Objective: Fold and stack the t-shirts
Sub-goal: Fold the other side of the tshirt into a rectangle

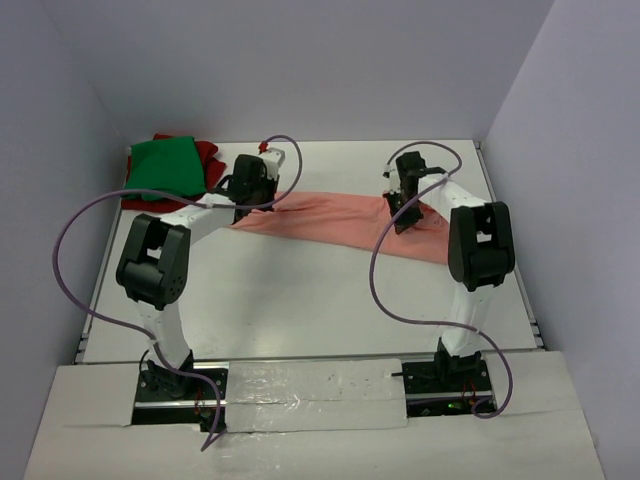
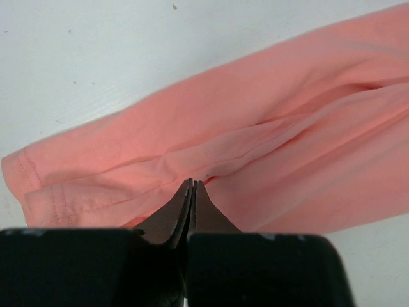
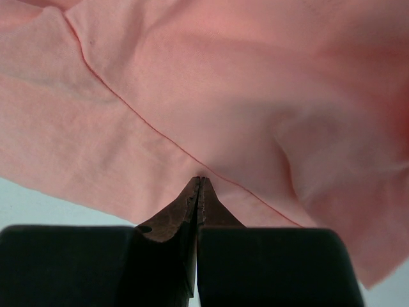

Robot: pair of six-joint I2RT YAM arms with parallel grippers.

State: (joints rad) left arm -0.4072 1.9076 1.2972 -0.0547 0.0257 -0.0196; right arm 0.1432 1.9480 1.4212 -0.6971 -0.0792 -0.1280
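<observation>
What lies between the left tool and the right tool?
The salmon-pink t-shirt spans it, lying under the left tool and right tool; the top view shows it.

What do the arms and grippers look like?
Both the left arm and right arm: white links, bulky black joint housings, a loose purple cable looping off each. The left gripper and right gripper: black blocky body, dark brown fingers tapering to a point.

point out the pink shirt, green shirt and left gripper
pink t-shirt [image 1: 330,222]: top view, middle of the stretched cloth
green t-shirt [image 1: 165,163]: top view, its upper face
left gripper [image 2: 192,185]: left wrist view, between its shut fingertips
</observation>
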